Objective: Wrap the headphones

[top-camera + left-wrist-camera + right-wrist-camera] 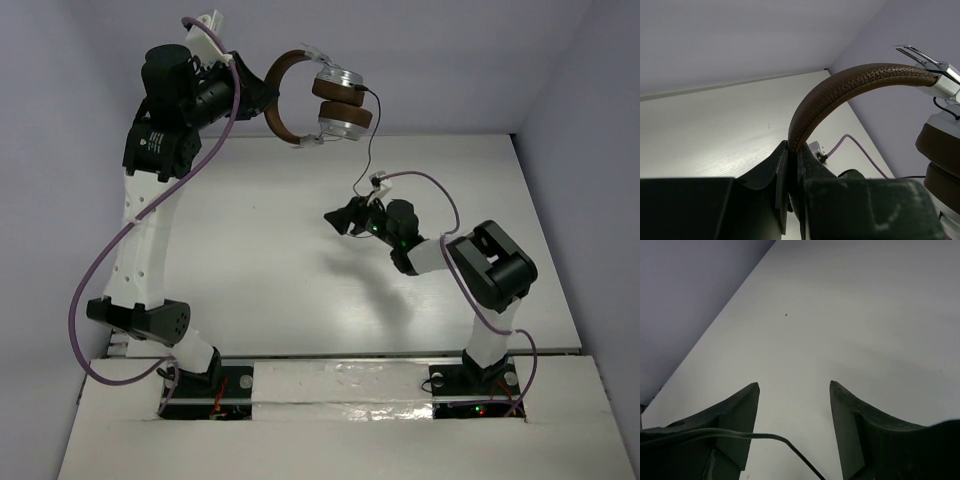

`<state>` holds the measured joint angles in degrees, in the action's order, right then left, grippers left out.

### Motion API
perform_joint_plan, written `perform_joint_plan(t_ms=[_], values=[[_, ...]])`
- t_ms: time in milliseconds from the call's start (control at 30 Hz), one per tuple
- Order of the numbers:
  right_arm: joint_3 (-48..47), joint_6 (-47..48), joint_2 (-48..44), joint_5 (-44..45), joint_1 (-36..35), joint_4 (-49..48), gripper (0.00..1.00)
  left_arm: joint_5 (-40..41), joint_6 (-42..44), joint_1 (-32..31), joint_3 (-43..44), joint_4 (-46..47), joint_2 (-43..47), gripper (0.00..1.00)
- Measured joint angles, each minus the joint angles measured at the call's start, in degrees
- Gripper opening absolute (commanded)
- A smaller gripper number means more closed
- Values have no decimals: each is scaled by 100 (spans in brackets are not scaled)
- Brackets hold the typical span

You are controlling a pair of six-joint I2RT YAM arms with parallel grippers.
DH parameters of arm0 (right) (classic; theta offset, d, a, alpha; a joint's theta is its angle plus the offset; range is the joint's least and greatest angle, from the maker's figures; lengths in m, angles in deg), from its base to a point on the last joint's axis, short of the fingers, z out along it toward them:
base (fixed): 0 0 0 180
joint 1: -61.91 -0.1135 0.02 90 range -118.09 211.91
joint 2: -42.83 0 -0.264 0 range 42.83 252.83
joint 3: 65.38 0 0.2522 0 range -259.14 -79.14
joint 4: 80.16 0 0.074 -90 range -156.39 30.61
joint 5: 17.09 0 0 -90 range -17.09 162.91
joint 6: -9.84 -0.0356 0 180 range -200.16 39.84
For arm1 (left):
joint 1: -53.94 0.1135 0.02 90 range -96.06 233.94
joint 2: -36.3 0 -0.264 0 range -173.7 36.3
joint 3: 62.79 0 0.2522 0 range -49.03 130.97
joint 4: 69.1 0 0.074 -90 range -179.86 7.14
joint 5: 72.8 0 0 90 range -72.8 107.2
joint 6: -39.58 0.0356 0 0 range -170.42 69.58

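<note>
Small brown-and-silver over-ear headphones [340, 97]: headband [840, 85] pebbled, leather-like, matt. Slider arm [946, 84] bright polished metal. Earcup shells [342, 76] silvery with a sheen; pads [940, 145] smooth brown. Thin dark cord [765, 436] smooth. Right gripper [794, 390]: fingers [737, 412] dark matt plastic, faintly scuffed. White table [710, 140] matt, with fine streaky grain. Thick purple cable [72, 318] smooth-sheathed.

The headphones [330, 90] are hanging in the air at the frame's upper middle, the left pincer [792, 162] clamping the brown headband [850, 82]. The silver, brown-padded earcups [345, 122] are pressing together. The thin dark cord [367, 150] is trailing down, crossing one finger of the right pincer [794, 386].
</note>
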<state>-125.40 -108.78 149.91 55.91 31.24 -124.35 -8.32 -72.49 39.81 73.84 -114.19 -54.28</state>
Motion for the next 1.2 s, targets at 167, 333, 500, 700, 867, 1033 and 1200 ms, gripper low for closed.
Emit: perform_joint_plan(t_ms=[167, 333, 500, 700, 867, 1033, 1200], values=[[-125, -107, 160, -20, -116, -142, 15, 26, -15, 39, -140, 26, 42, 0], [160, -350, -9, 9, -280, -289, 0, 223, -101, 153, -175, 170, 44, 0], [345, -367, -664, 463, -820, 660, 0, 890, -380, 188, -1038, 938, 264, 0], [70, -240, -1661, 1191, -1635, 2673, 0, 1801, -761, 203, -2599, 1711, 503, 0], [59, -131, -2271, 1862, -1784, 4310, 0, 2129, -1259, 343, -4057, 2459, 623, 0], [57, -68, -2610, 2529, -1779, 5547, 0, 2006, -1609, 525, -4614, 2717, 599, 0], [-251, 31, -2409, 3176, -1727, 6166, 0, 1451, -1799, 966, -4771, 3084, 675, 0]])
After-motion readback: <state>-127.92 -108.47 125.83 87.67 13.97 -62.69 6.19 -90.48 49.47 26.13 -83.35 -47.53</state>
